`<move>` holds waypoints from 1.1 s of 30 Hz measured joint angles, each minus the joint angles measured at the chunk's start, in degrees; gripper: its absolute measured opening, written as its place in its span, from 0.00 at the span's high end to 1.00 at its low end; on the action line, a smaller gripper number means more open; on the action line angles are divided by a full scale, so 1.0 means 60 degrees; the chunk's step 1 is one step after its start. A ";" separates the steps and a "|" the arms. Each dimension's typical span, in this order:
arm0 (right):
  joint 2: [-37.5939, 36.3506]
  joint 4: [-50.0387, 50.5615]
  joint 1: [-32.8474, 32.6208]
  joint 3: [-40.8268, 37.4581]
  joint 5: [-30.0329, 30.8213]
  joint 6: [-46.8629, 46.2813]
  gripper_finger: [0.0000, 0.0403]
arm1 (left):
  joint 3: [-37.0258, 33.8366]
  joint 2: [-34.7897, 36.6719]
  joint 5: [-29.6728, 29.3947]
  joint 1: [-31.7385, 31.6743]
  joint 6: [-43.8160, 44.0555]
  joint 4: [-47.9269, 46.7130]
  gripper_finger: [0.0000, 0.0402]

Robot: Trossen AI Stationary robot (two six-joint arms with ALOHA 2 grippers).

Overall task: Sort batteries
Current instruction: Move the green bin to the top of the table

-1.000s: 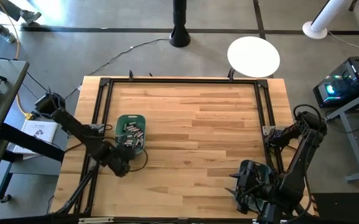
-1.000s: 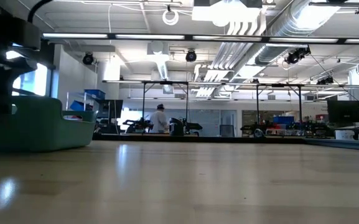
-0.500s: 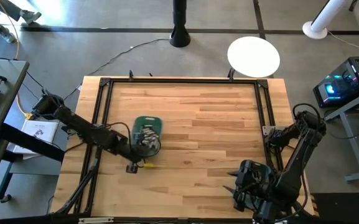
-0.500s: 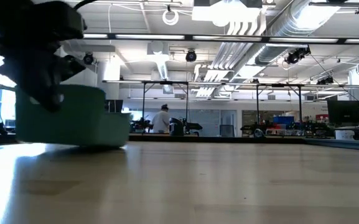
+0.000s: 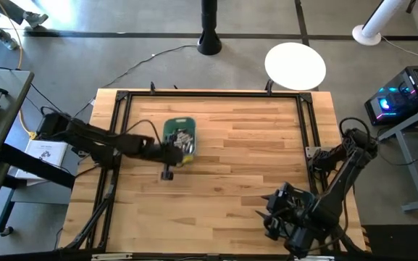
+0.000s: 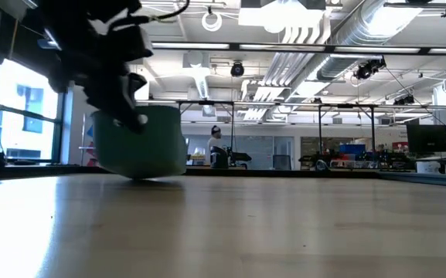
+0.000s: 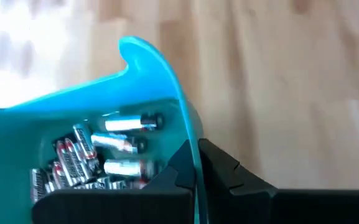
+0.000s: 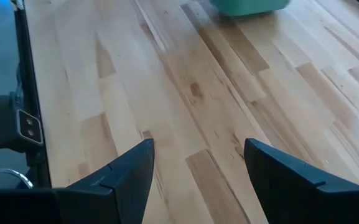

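A teal bin (image 5: 180, 129) stands left of the table's middle; it also shows in the low view (image 6: 147, 143) and at the edge of the right wrist view (image 8: 251, 5). It holds several small batteries (image 5: 184, 143), silvery ones and dark ones with red bands (image 7: 114, 149). My left gripper (image 5: 167, 149) reaches in from the table's left and is shut on the bin's wall (image 7: 193, 173). My right gripper (image 5: 268, 217) waits open near the table's near right corner, far from the bin (image 8: 198, 168). My left gripper pinches the bin's near wall at its rim (image 7: 189, 144), one finger inside the bin and one outside. The fingers slant down at it from the table's left. The bin looks slightly tipped in the low view; whether its bottom (image 6: 139, 174) touches the table I cannot tell.
A black metal frame (image 5: 209, 94) runs along the table's edges. Bare wood lies between the bin and the right arm (image 8: 198, 93). Beyond the table are a white round stool (image 5: 295, 64), a black pole base (image 5: 209, 43) and, far off in the room, a person (image 6: 216, 147).
My left gripper has moved toward the table's right and far edges and has shut on the bin. The bin has travelled with it from near the left frame rail toward the table's middle. The right arm has shifted slightly leftward.
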State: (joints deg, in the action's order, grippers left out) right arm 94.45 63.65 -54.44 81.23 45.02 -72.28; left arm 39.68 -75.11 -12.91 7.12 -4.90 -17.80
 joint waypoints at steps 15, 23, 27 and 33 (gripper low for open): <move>0.0000 -0.0153 0.0494 0.0000 -0.0358 0.0689 0.40 | 0.0000 -0.1038 0.1658 -0.3360 -0.3165 0.2009 1.00; 0.0004 -0.0156 0.0861 -0.0004 -0.0592 0.1113 0.40 | 0.0445 -0.2599 0.1828 -0.4366 -0.4029 0.2739 1.00; 0.0004 -0.0120 0.0951 -0.0004 -0.0606 0.1131 0.40 | 0.1034 -0.3214 0.1852 -0.4624 -0.4317 0.2756 1.00; 0.0004 -0.0133 0.0951 -0.0004 -0.0610 0.1127 0.40 | 0.1775 -0.3672 0.1803 -0.4886 -0.4725 0.2420 1.00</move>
State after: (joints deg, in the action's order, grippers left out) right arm 94.48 62.86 -48.73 81.21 41.36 -65.52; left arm 50.33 -97.14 -2.09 -22.20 -33.25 -3.28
